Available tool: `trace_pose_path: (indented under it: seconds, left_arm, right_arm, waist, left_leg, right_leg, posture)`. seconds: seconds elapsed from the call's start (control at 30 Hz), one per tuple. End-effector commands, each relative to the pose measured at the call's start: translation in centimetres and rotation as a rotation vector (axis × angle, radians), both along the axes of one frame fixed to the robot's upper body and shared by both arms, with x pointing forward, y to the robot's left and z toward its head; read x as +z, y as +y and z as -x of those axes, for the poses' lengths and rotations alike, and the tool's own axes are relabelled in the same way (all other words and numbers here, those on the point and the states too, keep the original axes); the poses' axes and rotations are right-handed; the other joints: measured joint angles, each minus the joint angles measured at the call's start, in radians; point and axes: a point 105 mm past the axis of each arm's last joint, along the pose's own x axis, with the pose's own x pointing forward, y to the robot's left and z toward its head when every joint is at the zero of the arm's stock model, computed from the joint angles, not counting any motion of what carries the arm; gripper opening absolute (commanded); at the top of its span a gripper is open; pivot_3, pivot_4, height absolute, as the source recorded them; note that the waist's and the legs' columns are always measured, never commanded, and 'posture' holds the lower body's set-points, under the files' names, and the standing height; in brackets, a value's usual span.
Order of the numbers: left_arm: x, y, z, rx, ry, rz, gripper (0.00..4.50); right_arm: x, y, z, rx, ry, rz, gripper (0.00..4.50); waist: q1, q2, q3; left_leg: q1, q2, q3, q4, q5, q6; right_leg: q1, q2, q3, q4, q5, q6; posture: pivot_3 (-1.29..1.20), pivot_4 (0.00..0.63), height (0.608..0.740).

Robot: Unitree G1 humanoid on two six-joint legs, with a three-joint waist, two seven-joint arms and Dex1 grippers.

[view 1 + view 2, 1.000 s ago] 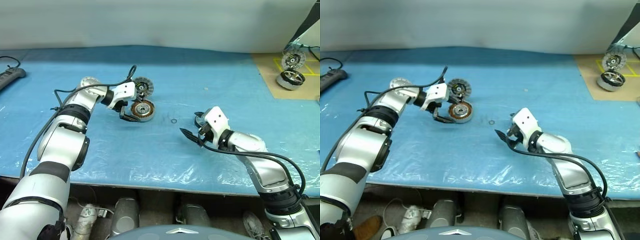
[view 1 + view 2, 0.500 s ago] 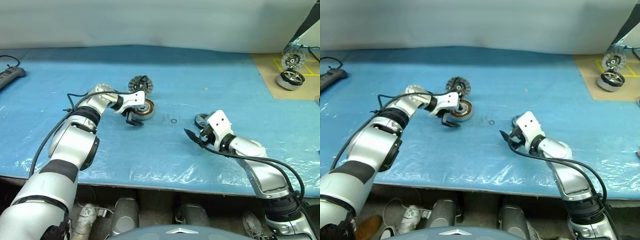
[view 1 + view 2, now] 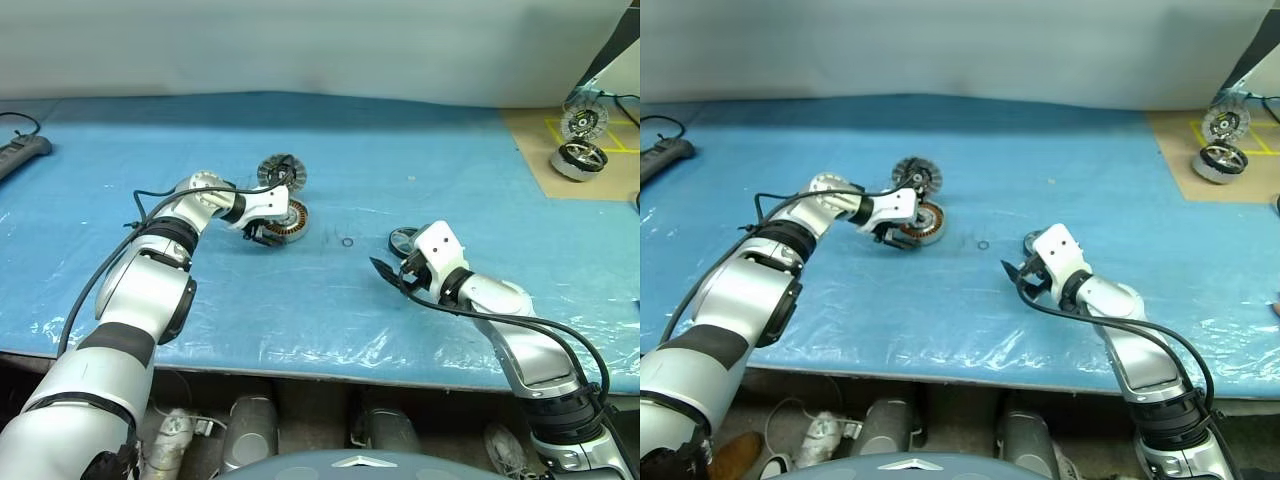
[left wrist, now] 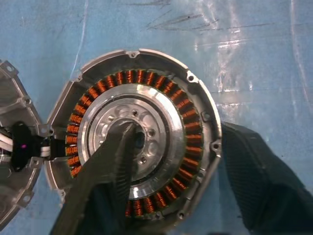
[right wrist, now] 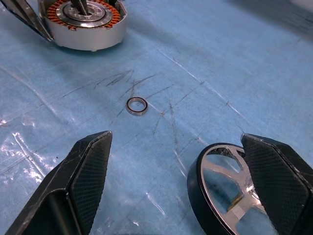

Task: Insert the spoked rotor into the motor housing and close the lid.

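Rotor [image 5: 230, 188] still lying outside housing [image 3: 283, 221], lid [image 3: 281, 172] standing open.
Left gripper [image 4: 168, 181] is straddling the housing's wall left of centre, part-open; right gripper [image 5: 181, 181] is gaping around the rotor, lower right.

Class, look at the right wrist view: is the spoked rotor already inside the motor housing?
No. The spoked rotor lies on the sheet, apart from the motor housing.

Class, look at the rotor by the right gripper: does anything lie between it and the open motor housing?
A small metal ring lies on the blue sheet between the rotor and the housing, and the left gripper's finger sits in the housing's centre.
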Motion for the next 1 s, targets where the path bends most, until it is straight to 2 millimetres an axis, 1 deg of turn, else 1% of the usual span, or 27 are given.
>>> trace_pose_path:
  seconds: [0.03, 0.07, 0.17, 0.23, 0.3, 0.43, 0.57, 0.7, 0.77, 0.83, 0.9, 1.0]
  left_arm:
    - [-2.2, 1.0, 1.7, -0.051, 0.118, -0.052, 2.91]
    - [-2.4, 1.1, 1.9, -0.063, 0.132, -0.062, 2.91]
    - [-2.5, 1.3, 2.6, -0.107, 0.162, -0.072, 2.41]
    - [-2.2, 0.5, 3.1, -0.136, 0.211, -0.015, 2.41]
    - [-2.2, -0.2, 3.3, -0.145, 0.220, 0.014, 2.41]
    - [-2.7, -2.5, 4.6, -0.213, 0.286, 0.084, 2.41]
    - [-4.1, -2.9, 6.2, -0.257, 0.312, 0.036, 2.41]
    - [-4.6, -3.3, 7.7, -0.248, 0.344, 0.018, 2.41]
    - [-4.5, -3.3, 8.4, -0.240, 0.372, 0.012, 2.41]
    - [-3.9, -3.4, 9.1, -0.238, 0.408, 0.007, 2.41]
    - [-3.1, -3.8, 9.5, -0.222, 0.427, 0.005, 2.41]
    - [-2.6, -4.2, 9.7, -0.178, 0.441, 0.004, 2.41]
  right_arm:
    - [1.6, 0.2, -0.3, 0.011, -0.070, 0.008, 4.50]
    - [1.7, 0.2, -0.4, 0.011, -0.072, 0.007, 4.50]
    - [2.0, 0.4, -0.5, 0.011, -0.077, -0.012, 4.50]
    - [2.3, 0.8, -0.5, 0.022, -0.085, -0.022, 4.50]
    - [2.4, 1.1, -0.4, 0.026, -0.084, -0.034, 4.50]
    - [1.9, 1.0, -0.3, 0.021, -0.078, -0.021, 4.50]
    - [1.6, 0.7, 0.0, 0.012, -0.065, -0.018, 4.50]
    - [1.2, 0.5, 0.5, 0.002, -0.052, -0.016, 4.50]
    - [1.1, 0.5, 0.6, 0.000, -0.049, -0.019, 4.50]
    - [0.9, 0.6, 1.0, 0.001, -0.039, -0.015, 4.50]
    - [0.5, 0.6, 1.4, 0.001, -0.028, -0.012, 4.50]
    - [0.4, 0.7, 1.6, -0.001, -0.023, -0.014, 4.50]
  waist:
    - [0.000, 0.000, 0.000]
    - [0.000, 0.000, 0.000]
    - [0.000, 0.000, 0.000]
    - [0.000, 0.001, 0.000]
    - [0.002, 0.001, -0.001]
    - [0.008, 0.002, -0.001]
    - [0.011, 0.002, -0.002]
    - [0.010, 0.004, -0.003]
    - [0.006, 0.005, -0.003]
    - [0.004, 0.005, -0.003]
    - [0.001, 0.005, -0.003]
    - [-0.001, 0.005, -0.003]
  left_leg:
    - [0.000, 0.000, 0.000, 0.000, 0.000, 0.000]
    - [0.000, 0.000, 0.000, 0.000, 0.000, 0.000]
    - [0.001, 0.000, 0.000, 0.000, -0.001, -0.001]
    - [0.003, 0.000, 0.000, -0.001, -0.001, -0.001]
    - [0.005, 0.000, 0.000, -0.002, -0.001, -0.002]
    - [0.006, -0.001, 0.001, -0.002, -0.002, -0.001]
    - [0.007, 0.000, 0.001, -0.002, -0.003, 0.001]
    - [0.011, 0.000, 0.002, -0.005, -0.003, 0.001]
    - [0.012, 0.000, 0.002, -0.006, -0.003, 0.001]
    - [0.012, 0.000, 0.002, -0.007, -0.003, 0.001]
    - [0.012, 0.000, 0.003, -0.008, -0.003, 0.001]
    - [0.011, 0.000, 0.004, -0.010, -0.003, 0.001]
  right_leg:
    - [0.000, 0.000, 0.000, 0.000, 0.000, 0.000]
    - [0.000, 0.000, 0.000, 0.000, 0.000, 0.000]
    - [0.001, 0.000, 0.000, 0.000, 0.000, 0.000]
    - [0.003, 0.000, 0.000, 0.000, 0.000, 0.000]
    - [0.004, 0.000, 0.000, -0.001, 0.000, 0.000]
    - [0.006, -0.002, 0.000, -0.002, 0.000, 0.000]
    - [0.007, -0.002, 0.000, -0.002, 0.000, 0.000]
    - [0.009, -0.002, 0.000, -0.003, -0.001, -0.001]
    - [0.009, -0.002, 0.000, -0.003, -0.001, -0.001]
    - [0.009, -0.002, 0.000, -0.003, -0.002, -0.001]
    - [0.009, -0.002, 0.001, -0.004, -0.002, -0.001]
    - [0.007, -0.002, 0.001, -0.005, -0.002, -0.001]
  posture:
    - [0.00, 0.150, 0.740]
    - [0.00, 0.150, 0.740]
    - [0.00, 0.150, 0.740]
    - [0.00, 0.150, 0.740]
    - [0.00, 0.150, 0.740]
    - [0.00, 0.150, 0.740]
    - [0.00, 0.150, 0.740]
    - [0.00, 0.150, 0.740]
    - [0.00, 0.150, 0.740]
    - [0.00, 0.150, 0.740]
    - [0.00, 0.150, 0.740]
    - [0.00, 0.150, 0.740]
